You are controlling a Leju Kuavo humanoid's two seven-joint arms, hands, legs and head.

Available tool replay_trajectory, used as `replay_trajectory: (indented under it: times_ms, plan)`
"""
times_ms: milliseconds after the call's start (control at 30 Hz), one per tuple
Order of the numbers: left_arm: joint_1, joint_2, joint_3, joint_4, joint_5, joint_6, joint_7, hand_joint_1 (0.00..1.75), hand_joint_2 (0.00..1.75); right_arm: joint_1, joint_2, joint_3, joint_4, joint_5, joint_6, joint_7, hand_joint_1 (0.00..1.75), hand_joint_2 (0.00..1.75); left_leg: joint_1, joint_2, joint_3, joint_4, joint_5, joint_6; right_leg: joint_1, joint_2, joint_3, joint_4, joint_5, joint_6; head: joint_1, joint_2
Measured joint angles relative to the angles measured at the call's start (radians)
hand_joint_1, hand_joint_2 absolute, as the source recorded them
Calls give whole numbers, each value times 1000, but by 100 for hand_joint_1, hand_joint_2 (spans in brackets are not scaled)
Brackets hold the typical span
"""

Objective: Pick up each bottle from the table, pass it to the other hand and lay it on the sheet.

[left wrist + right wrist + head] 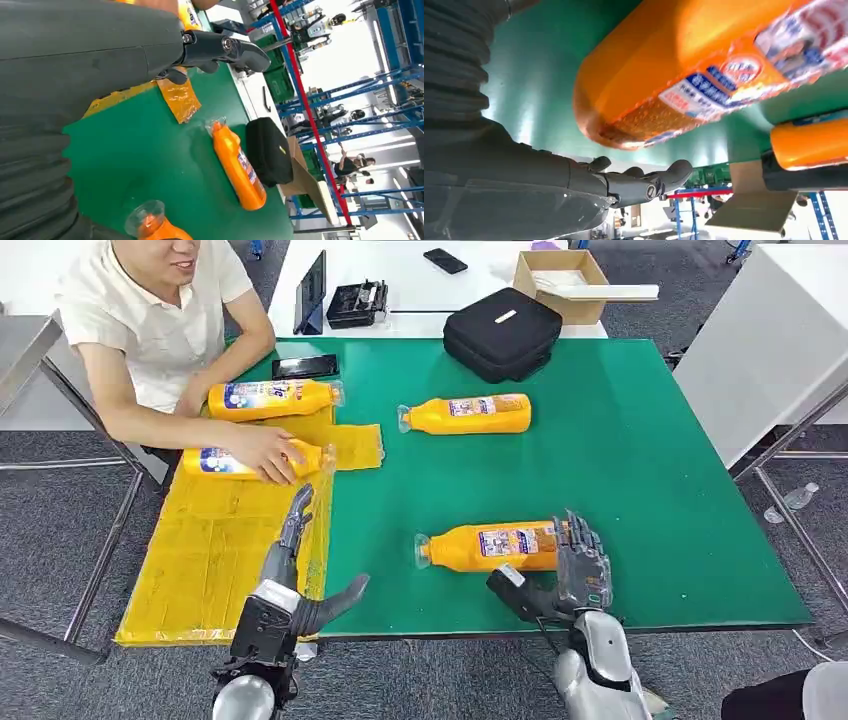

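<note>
Label print on the near orange bottle [492,545] is too blurred to read; it lies near the table's [640,470] front edge, base touching the spread, empty right hand [582,565]; left hand [296,520] spread over the yellow sheet [210,560]

A green table [620,470] on metal legs stands on grey carpet [60,530]. Beyond its far edge sits a white table [400,285], touching or just beside it, bearing a black tablet [311,292] propped upright, a black device [358,303], a dark phone [445,260] and an open cardboard box [562,282]. A black zipped case [502,332] lies across the seam between the two tables. Another white surface [775,335] stands to the right of the green table. A person in a pale shirt [150,300] sits at the green table's far-left corner. Blue racking [380,125] with a red beam rises beyond the tables under bright light.
</note>
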Motion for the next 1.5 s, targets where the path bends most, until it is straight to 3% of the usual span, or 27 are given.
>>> replay_trajectory:
  times_ms: [633, 1300, 1333, 1367, 1500]
  plan:
    - [-1, 0, -6, 2, -9, 2, 0, 0, 175, -18, -21, 67, 27, 53, -10, 30, 0, 175, 0, 0, 0, 0, 0, 0, 0, 0, 0, 0, 0, 0, 0, 0]
    - [-31, 3, -41, 38, -23, 0, 9, 0, 175, -165, -61, 104, 190, -7, 52, 19, 0, 175, 0, 0, 0, 0, 0, 0, 0, 0, 0, 0, 0, 0, 0, 0]
    - [-33, 3, -41, 40, -24, 0, 10, 0, 175, -171, -63, 108, 197, -6, 59, 24, 26, 175, 0, 0, 0, 0, 0, 0, 0, 0, 0, 0, 0, 0, 0, 0]
    - [-33, 3, -42, 41, -24, 0, 11, 0, 175, -176, -66, 112, 204, -4, 64, 29, 175, 175, 0, 0, 0, 0, 0, 0, 0, 0, 0, 0, 0, 0, 0, 0]
    - [-35, 3, -44, 45, -29, -5, 17, 0, 175, -200, -84, 122, 246, -19, 96, 23, 175, 175, 0, 0, 0, 0, 0, 0, 0, 0, 0, 0, 1, 0, 0, 0]
